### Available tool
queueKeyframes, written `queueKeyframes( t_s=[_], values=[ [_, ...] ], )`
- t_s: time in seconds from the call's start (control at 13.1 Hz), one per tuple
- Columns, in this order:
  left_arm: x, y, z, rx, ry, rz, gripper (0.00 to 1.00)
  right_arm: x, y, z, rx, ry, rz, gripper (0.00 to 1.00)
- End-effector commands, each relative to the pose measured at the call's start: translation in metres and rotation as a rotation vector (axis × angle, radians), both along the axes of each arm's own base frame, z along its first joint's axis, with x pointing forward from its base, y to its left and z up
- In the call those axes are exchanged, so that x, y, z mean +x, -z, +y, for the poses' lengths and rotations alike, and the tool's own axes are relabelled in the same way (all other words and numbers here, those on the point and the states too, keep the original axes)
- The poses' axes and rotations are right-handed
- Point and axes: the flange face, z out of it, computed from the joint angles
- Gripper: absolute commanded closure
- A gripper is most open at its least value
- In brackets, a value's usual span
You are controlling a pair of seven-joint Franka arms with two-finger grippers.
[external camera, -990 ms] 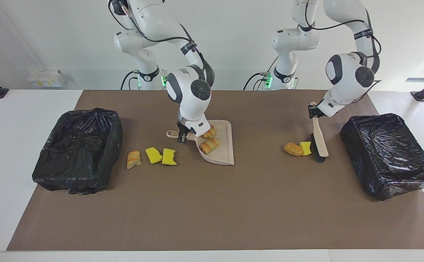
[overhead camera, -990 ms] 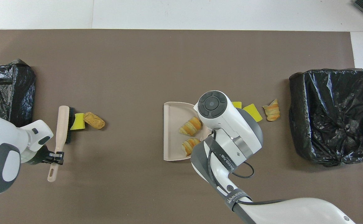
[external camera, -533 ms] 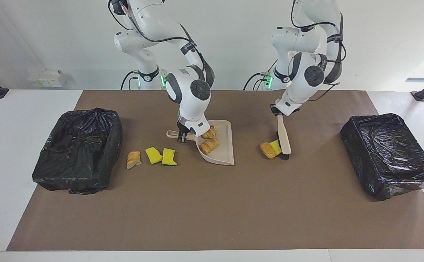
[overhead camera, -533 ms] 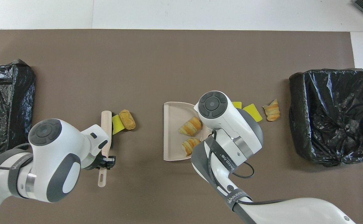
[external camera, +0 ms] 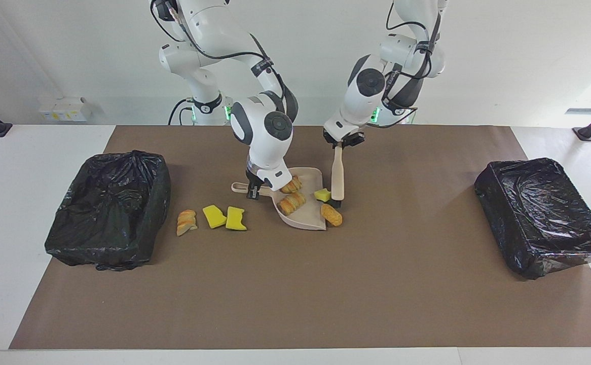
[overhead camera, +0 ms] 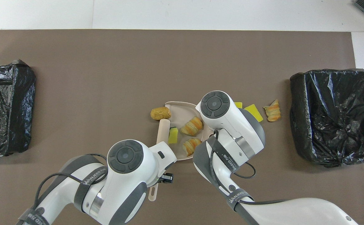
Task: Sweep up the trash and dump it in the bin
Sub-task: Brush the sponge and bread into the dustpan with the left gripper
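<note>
The left gripper (external camera: 340, 144) is clamping the brush (external camera: 337, 175), nudging trash (external camera: 322, 194) into the dustpan (external camera: 311, 221) the right gripper (external camera: 253, 193) is gripping — one bread lump (external camera: 331, 214) sitting at its lip, three pieces (external camera: 214, 217) lying near the right arm's bin (external camera: 108, 213) — nothing dumped yet.

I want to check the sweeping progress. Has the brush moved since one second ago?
Yes. The brush, shut in the left gripper, has travelled from beside the left arm's bin to the dustpan mouth.

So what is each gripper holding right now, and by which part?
The left gripper holds the brush by the upper end of its handle. The right gripper holds the dustpan by its handle.
</note>
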Motion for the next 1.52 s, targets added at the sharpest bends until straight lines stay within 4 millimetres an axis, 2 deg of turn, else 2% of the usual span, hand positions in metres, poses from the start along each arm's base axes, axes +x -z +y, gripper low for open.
queueKeyframes(
  t_s=[0.0, 0.15, 0.23, 0.38, 0.61, 0.76, 0.91, 0.99, 1.07, 1.14, 1.29, 1.37, 1.45],
  values=[
    [0.003, -0.002, -0.027, -0.016, 0.005, 0.009, 1.0, -0.003, 0.002, -0.009, 0.008, -0.019, -0.004, 1.0],
    [0.0, -0.014, -0.031, -0.012, -0.028, 0.009, 1.0, -0.003, 0.002, -0.009, 0.008, -0.019, -0.004, 1.0],
    [0.0, -0.029, -0.03, -0.017, -0.028, 0.012, 1.0, -0.003, 0.002, -0.009, 0.009, -0.018, -0.003, 1.0],
    [0.016, -0.046, -0.014, 0.005, -0.042, 0.022, 1.0, -0.003, 0.002, -0.009, 0.009, -0.018, -0.003, 1.0],
    [0.062, -0.044, 0.026, 0.065, -0.074, -0.038, 1.0, -0.003, 0.002, -0.01, 0.009, -0.016, -0.003, 1.0],
    [0.097, -0.04, 0.037, 0.095, -0.062, -0.067, 1.0, -0.003, 0.002, -0.01, 0.009, -0.016, -0.003, 1.0],
    [0.143, -0.024, 0.063, 0.082, -0.012, -0.069, 1.0, -0.002, 0.002, -0.01, 0.01, -0.016, -0.005, 1.0],
    [0.161, -0.014, 0.072, 0.086, 0.023, -0.076, 1.0, -0.002, 0.003, -0.009, 0.02, -0.019, -0.015, 1.0],
    [0.177, 0.002, 0.089, 0.095, 0.042, -0.078, 1.0, -0.004, 0.006, -0.01, 0.018, -0.021, -0.01, 1.0],
    [0.185, 0.01, 0.098, 0.091, 0.052, -0.08, 1.0, -0.003, 0.007, -0.013, 0.017, -0.018, -0.008, 1.0],
    [0.18, 0.024, 0.095, 0.114, 0.106, -0.057, 1.0, -0.002, 0.007, -0.015, 0.018, -0.018, -0.009, 1.0],
    [0.17, 0.022, 0.085, 0.121, 0.144, -0.033, 1.0, -0.002, 0.007, -0.016, 0.02, -0.017, -0.008, 1.0],
    [0.151, 0.019, 0.062, 0.127, 0.213, -0.004, 1.0, -0.002, 0.007, -0.015, 0.019, -0.015, -0.008, 1.0]
  ],
)
